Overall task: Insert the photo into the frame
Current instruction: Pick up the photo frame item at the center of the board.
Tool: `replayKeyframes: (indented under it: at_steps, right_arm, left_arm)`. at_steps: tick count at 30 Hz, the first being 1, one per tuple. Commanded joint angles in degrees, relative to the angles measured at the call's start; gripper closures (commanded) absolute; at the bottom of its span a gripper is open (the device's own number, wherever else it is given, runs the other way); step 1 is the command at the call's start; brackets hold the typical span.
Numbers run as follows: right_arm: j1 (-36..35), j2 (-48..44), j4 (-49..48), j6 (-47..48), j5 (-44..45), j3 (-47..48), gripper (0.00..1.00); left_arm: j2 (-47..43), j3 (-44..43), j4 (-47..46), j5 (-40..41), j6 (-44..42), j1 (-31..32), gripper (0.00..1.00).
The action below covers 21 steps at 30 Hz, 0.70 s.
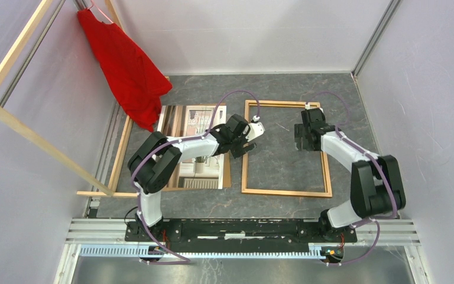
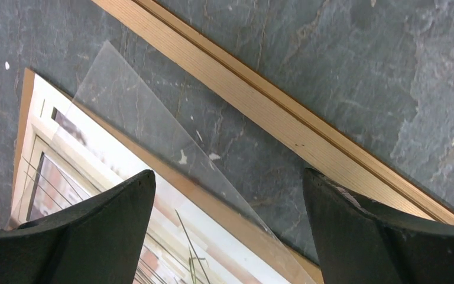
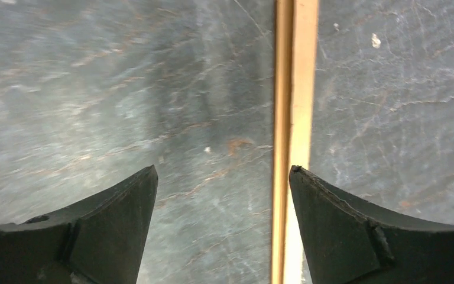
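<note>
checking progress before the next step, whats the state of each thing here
frame: flat on table, empty
photo: flat, left of frame, not in it
clear sheet: lying over photo, corner past its edge
left gripper: open, holding nothing
right gripper: open, above frame rail, holding nothing
red cloth: hanging from rack
</note>
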State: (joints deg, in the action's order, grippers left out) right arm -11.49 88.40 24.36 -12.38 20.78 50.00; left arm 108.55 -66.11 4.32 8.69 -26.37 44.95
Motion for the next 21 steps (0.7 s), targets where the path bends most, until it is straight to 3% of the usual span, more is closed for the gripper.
replayKeyframes:
  at_steps: [1, 7, 11, 17, 21]
  right_arm:
    - [0.3, -8.5, -4.1, -2.5, -10.5, -2.8, 0.1]
    - [-2.3, -10.8, -13.4, -9.7, -27.8, -4.6, 0.09]
    - [-11.5, -6.4, -14.5, -14.6, -27.9, 1.8, 0.1]
    - [-22.1, 1.7, -22.9, -25.9, -28.9, 8.5, 0.15]
    - [-26.8, 10.3, -23.0, -28.0, -27.8, 16.0, 0.17]
  left_arm:
    - [1.8, -6.3, 3.3, -0.3, 2.9, -0.3, 0.0]
    - [-1.8, -18.2, 17.3, -5.2, 6.0, -7.9, 0.0]
    - [-5.5, -22.4, 26.0, -8.3, 5.1, -16.6, 0.0]
    - [-9.3, -18.7, 30.2, -7.8, 0.0, -32.6, 0.0]
    - [-11.3, -11.8, 27.2, -5.1, -3.8, -41.1, 0.0]
